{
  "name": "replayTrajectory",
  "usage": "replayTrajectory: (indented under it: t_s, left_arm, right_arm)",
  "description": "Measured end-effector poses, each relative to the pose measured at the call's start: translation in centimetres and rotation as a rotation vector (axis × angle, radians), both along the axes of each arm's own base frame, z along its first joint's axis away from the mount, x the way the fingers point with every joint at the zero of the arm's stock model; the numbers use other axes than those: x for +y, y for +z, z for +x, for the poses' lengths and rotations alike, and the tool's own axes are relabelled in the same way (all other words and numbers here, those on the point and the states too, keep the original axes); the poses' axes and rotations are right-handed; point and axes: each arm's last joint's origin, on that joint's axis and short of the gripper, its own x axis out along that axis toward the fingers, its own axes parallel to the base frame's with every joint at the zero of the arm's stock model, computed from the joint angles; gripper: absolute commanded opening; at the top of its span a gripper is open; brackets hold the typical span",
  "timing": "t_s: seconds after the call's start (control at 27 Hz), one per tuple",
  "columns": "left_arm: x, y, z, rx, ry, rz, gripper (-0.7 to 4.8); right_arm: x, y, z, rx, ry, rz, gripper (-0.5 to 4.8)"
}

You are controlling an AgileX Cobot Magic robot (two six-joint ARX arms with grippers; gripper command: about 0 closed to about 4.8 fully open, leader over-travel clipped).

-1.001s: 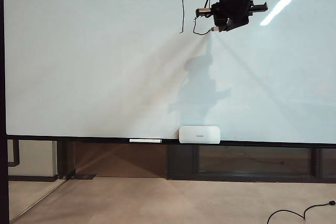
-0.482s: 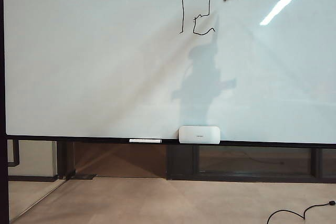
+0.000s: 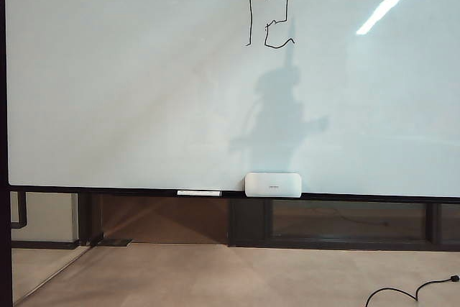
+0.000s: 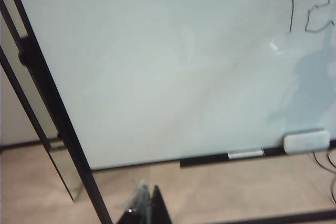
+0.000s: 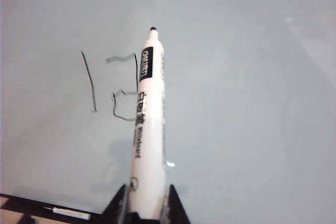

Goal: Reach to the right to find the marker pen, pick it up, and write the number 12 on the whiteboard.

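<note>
- 2 shaky black digits, the number 12 (image 3: 269,19), sit high on the whiteboard (image 3: 144,91).
- The right gripper (image 5: 143,203) has its jaws narrowed onto the marker pen (image 5: 145,129), whose dark tip stands off the board beside the digits.
- The left gripper (image 4: 145,211) shows only as dark fingertips near the floor; it is shut and empty.
- A white eraser (image 3: 273,184) and a thin white marker (image 3: 199,193) rest on the bottom ledge.

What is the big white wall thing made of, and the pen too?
The whiteboard looks like a smooth, glossy coated panel: it mirrors a ceiling light and takes a soft shadow. Its thin frame looks like dark metal or plastic; I can't tell which. The marker pen, held in the right hand, looks like smooth white plastic with a printed black label and a dark tip.
</note>
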Motion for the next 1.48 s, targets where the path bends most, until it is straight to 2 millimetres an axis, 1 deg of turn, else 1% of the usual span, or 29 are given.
replayTrajectory:
  t_s: [0.04,0.07,0.11,0.15,0.19,0.22,0.26,0.3,0.33,0.37,0.45,0.56,0.59,0.63,0.67,0.74,0.78,0.82,0.85,0.89,0.93,1.04,1.08,1.19,1.3,1.41,1.48]
  left_arm:
    - [0.0,-0.4,-0.6,0.032,-0.001,-0.015,-0.05]
    - [0.1,-0.7,-1.0,0.051,-0.001,-0.025,-0.05]
    - [0.1,-1.1,-1.7,0.079,0.004,-0.037,-0.05]
    - [0.2,-1.3,-2.2,0.088,0.012,-0.038,-0.05]
    - [0.3,-1.5,-3.1,0.079,0.019,-0.040,-0.05]
    - [0.4,-1.5,-3.7,0.065,0.023,-0.044,-0.05]
    - [0.5,-1.6,-4.8,0.034,0.034,-0.053,-0.05]
    - [0.6,-1.7,-5.4,0.019,0.045,-0.060,-0.05]
    - [0.7,-1.9,-6.1,0.014,0.057,-0.073,-0.05]
    - [0.7,-2.2,-6.5,0.022,0.057,-0.078,-0.05]
    - [0.8,-3.1,-7.9,0.050,0.057,-0.101,-0.05]
    - [0.9,-3.9,-9.2,0.063,0.055,-0.115,-0.05]
    - [0.9,-4.1,-9.5,0.059,0.040,-0.121,-0.05]
    - [0.8,-4.1,-9.5,0.060,0.023,-0.125,-0.05]
    - [0.7,-4.1,-9.4,0.068,-0.022,-0.126,-0.05]
    - [0.3,-4.1,-9.4,0.070,-0.139,-0.110,-0.05]
    - [0.2,-4.0,-9.2,0.051,-0.189,-0.100,-0.05]
    - [0.1,-4.1,-8.9,0.037,-0.217,-0.096,-0.05]
    - [0.1,-4.2,-8.7,0.037,-0.222,-0.096,-0.05]
    - [0.0,-5.1,-7.8,0.068,-0.226,-0.100,-0.05]
    - [-0.1,-5.4,-7.4,0.087,-0.225,-0.103,-0.05]
    - [-0.2,-6.9,-5.6,0.106,-0.228,-0.165,-0.05]
    - [-0.2,-7.2,-5.3,0.108,-0.227,-0.169,-0.05]
    - [-0.4,-9.0,-3.4,0.127,-0.226,-0.202,-0.05]
    - [-0.4,-10.5,-2.3,0.166,-0.183,-0.249,-0.05]
    - [-0.4,-10.7,-1.8,0.126,-0.179,-0.258,-0.05]
    - [-0.4,-11.1,-1.3,0.093,-0.193,-0.280,-0.05]
  right_arm:
    - [-0.5,0.9,-1.8,-0.015,0.013,0.006,-0.05]
    - [-0.8,1.2,-2.8,-0.018,0.020,0.007,-0.05]
    - [-1.3,1.8,-4.3,-0.022,0.023,0.009,-0.05]
    - [-1.6,2.0,-5.1,-0.025,0.025,0.010,-0.05]
    - [-2.1,2.2,-6.8,-0.042,0.041,0.016,-0.05]
    - [-2.5,2.2,-7.9,-0.046,0.046,0.021,-0.05]
    - [-3.1,1.9,-9.8,-0.053,0.054,0.031,-0.05]
    - [-3.4,1.7,-10.7,-0.058,0.060,0.034,-0.05]
    - [-4.0,1.3,-12.6,-0.080,0.068,0.048,-0.05]
    - [-4.3,0.8,-13.6,-0.086,0.069,0.053,-0.05]
    - [-5.3,-1.5,-16.7,-0.085,0.070,0.057,-0.05]
    - [-6.4,-4.6,-19.8,-0.092,0.070,0.062,-0.05]
    - [-6.8,-6.1,-21.3,-0.106,0.070,0.067,-0.05]
    - [-7.1,-6.9,-22.2,-0.119,0.070,0.075,-0.05]
    - [-7.6,-8.2,-23.5,-0.162,0.072,0.093,-0.05]
    - [-8.1,-11.3,-25.1,-0.176,0.072,0.111,-0.05]
    - [-8.4,-13.2,-26.0,-0.184,0.072,0.121,-0.05]
    - [-8.6,-14.4,-26.6,-0.187,0.072,0.127,-0.05]
    - [-8.7,-15.2,-26.9,-0.200,0.073,0.140,-0.05]
    - [-8.9,-16.8,-27.4,-0.212,0.074,0.159,-0.05]
    - [-8.9,-17.5,-27.6,-0.215,0.074,0.164,-0.05]
    - [-8.7,-20.3,-27.0,-0.180,0.073,0.184,-0.05]
    - [-8.7,-20.7,-26.8,-0.168,0.073,0.184,-0.05]
    - [-8.1,-22.5,-25.3,-0.107,0.106,0.181,-0.05]
    - [-7.9,-23.1,-24.8,-0.092,0.109,0.181,-0.05]
    - [-7.6,-24.1,-24.0,-0.074,0.118,0.184,-0.05]
    - [-7.2,-25.6,-23.0,-0.040,0.141,0.195,-0.05]
